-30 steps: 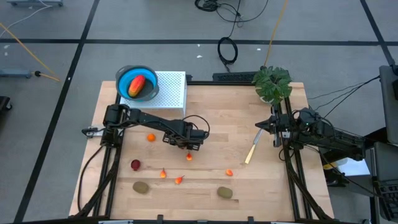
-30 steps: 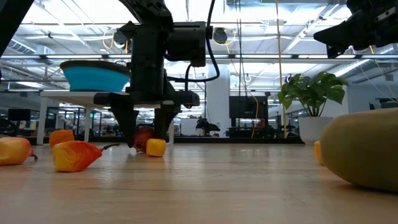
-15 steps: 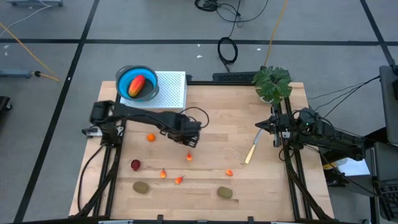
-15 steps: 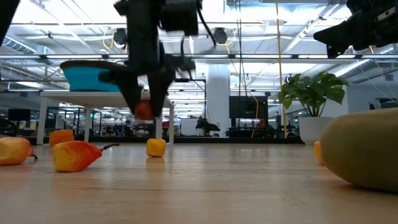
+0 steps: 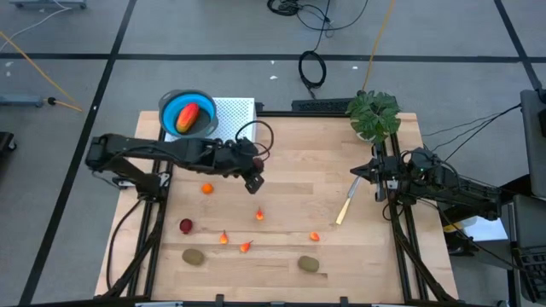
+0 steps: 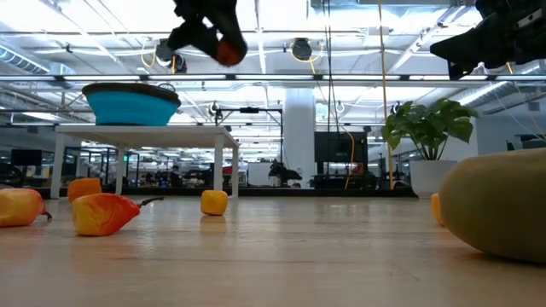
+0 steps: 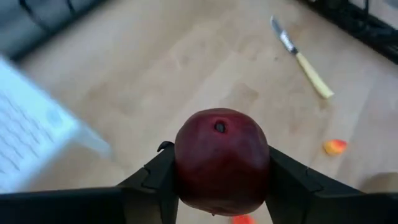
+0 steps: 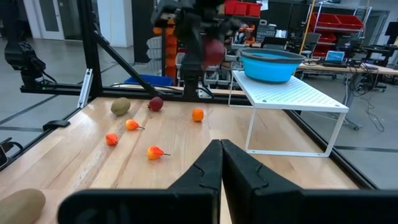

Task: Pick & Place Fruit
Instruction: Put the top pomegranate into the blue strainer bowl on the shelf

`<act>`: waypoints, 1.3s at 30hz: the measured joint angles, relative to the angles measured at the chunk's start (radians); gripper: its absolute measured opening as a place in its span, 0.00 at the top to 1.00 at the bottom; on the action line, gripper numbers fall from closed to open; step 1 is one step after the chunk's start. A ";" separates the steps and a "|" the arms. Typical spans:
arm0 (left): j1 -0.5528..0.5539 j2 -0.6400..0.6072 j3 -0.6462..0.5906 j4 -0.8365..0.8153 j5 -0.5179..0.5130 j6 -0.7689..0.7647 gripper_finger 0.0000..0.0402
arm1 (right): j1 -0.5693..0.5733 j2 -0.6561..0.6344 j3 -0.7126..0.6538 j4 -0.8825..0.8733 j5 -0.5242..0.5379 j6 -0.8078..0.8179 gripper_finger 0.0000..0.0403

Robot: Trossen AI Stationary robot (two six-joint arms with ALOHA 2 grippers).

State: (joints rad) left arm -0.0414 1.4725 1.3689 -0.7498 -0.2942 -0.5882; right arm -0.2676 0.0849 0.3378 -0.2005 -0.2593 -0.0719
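The left pincer (image 5: 253,181) is hanging above the tabletop (image 5: 299,170), just in front of the white stand (image 5: 237,119), and is grasping a dark red ball (image 7: 222,160). The ball is sitting squarely between the two fingers (image 7: 155,180), one pressing on each side, its small dimple facing the wrist camera. In the low view the ball (image 6: 227,53) is showing high in the air, above the level of the blue bowl (image 6: 131,104).

That bowl (image 5: 188,113) is sitting on the stand and is holding the red-orange oval (image 5: 188,118). On the wood below, a small orange ball (image 5: 206,188), a second dark red ball (image 5: 185,225), four orange-red bits (image 5: 259,214) and two kiwis (image 5: 194,256) are lying apart from one another. A pale yellow knife (image 5: 345,207) is lying nearer the right side.

The right pincer (image 8: 219,149) is waiting at the tabletop's right edge, clenched on nothing, beside the plant (image 5: 374,113).
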 joint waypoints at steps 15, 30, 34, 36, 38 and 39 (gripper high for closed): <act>-0.027 -0.016 0.000 0.018 -0.198 0.429 0.56 | 0.000 0.000 0.000 0.001 -0.001 0.000 1.00; 0.067 -0.016 0.000 -0.101 -0.193 -0.121 0.51 | 0.000 0.000 0.000 0.001 0.000 0.000 1.00; 0.120 -0.018 0.000 -0.177 -0.139 -0.231 0.55 | 0.000 0.000 0.000 0.001 0.000 0.000 1.00; 0.147 -0.034 0.000 -0.206 -0.120 -0.260 0.56 | 0.000 0.000 0.000 0.001 0.000 0.000 1.00; 0.170 -0.050 0.000 -0.202 -0.118 -0.269 0.56 | 0.000 0.000 0.000 0.001 0.000 0.000 1.00; 0.183 -0.062 0.000 -0.205 -0.118 -0.271 0.56 | 0.000 0.000 0.000 0.001 0.000 0.000 1.00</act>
State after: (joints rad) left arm 0.1421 1.4101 1.3687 -0.9545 -0.4120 -0.8593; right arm -0.2676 0.0853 0.3382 -0.1993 -0.2596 -0.0723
